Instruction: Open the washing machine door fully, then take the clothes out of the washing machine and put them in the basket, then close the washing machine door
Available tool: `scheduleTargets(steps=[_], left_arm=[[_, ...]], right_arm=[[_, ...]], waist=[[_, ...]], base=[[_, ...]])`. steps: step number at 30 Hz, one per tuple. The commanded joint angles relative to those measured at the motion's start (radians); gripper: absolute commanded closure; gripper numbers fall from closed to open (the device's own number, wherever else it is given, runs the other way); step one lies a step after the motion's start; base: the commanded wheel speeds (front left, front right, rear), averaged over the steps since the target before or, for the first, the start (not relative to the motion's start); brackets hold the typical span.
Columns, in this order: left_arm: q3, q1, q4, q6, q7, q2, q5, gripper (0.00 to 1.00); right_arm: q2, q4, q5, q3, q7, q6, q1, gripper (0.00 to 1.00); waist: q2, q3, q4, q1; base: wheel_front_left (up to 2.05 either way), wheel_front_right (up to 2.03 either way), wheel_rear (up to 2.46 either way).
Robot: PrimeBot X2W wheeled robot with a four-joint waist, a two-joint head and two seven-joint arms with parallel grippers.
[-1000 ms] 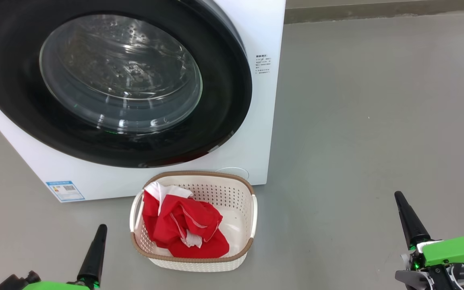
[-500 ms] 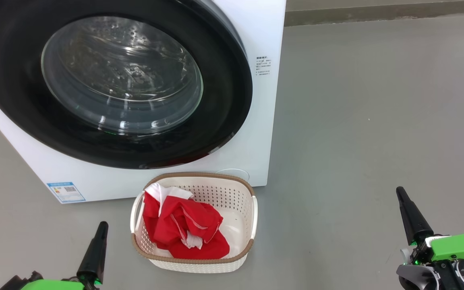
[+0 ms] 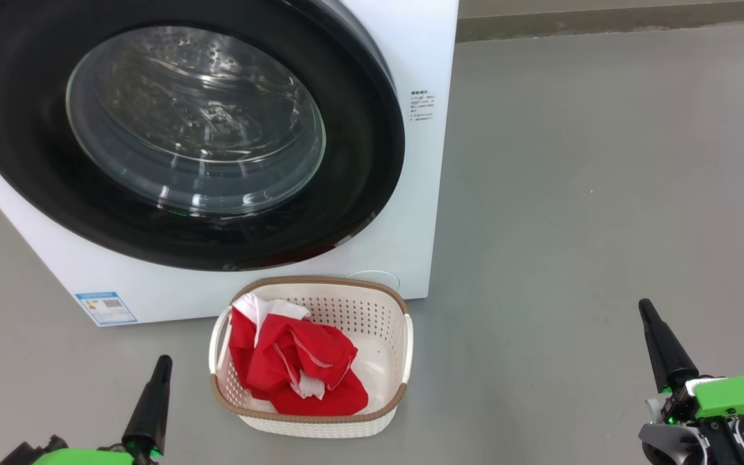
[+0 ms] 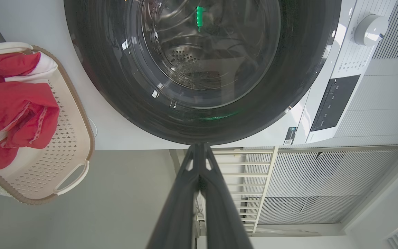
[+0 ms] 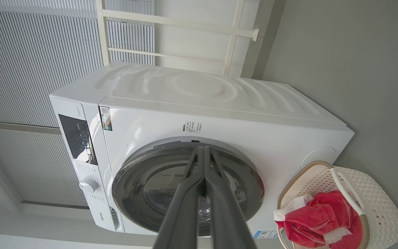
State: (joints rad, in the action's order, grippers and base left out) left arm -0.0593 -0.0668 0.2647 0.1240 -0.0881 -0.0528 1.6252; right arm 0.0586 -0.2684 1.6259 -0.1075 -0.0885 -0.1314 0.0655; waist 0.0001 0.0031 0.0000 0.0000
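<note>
Hardly anything has moved in the last second. The whole head view has slid down a touch, which is the camera's doing. The right gripper [image 3: 644,305] stands a shade further right than before, while the washing machine door [image 3: 362,161], the basket [image 3: 320,423] and the clothes [image 3: 294,365] lie as they did.

At the lower left, the left gripper [image 3: 164,361] hangs over the grey floor [image 3: 604,194] with its two dark fingers pressed together on nothing. The basket is just to its right and apart from it. The blue label [image 3: 106,308] is up ahead of its tip. In the left wrist view the closed fingers point toward the lower edge of the door's black ring, well short of it.

The washing machine [image 3: 427,51] takes the upper left. Its door sits shut against the white front, and the steel drum shows through the glass bowl.

The basket stands on the floor close to the foot of the machine, below the lower right of the door. The clothes lie inside it, bunched toward its left side, red with white trim, and the right part of the basket's bottom is bare.

At the lower right, the right gripper also has its fingers closed together with nothing between them. It is over bare floor, well apart from the basket and the machine. The right wrist view looks past them at the shut door, with the filled basket beside the machine.
</note>
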Motion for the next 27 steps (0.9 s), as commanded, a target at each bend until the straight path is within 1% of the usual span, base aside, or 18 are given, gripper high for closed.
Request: scheduleTargets(steps=[1,27], left_arm=[[-0.034,-0.039,-0.02,0.007,-0.009,-0.012,0.0,1.0],[-0.04,-0.04,-0.02,0.007,-0.014,-0.008,-0.005,1.0]], right_arm=[[0.01,0.025,0.004,0.019,-0.004,0.001,0.04,1.0],[0.005,0.025,-0.002,0.012,-0.01,0.001,0.041,1.0]], waist=[[-0.0001,0.0,0.0,0.0],[-0.0001,0.0,0.0,0.0]], base=[[0.0,0.0,0.0],[0.0,0.0,0.0]])
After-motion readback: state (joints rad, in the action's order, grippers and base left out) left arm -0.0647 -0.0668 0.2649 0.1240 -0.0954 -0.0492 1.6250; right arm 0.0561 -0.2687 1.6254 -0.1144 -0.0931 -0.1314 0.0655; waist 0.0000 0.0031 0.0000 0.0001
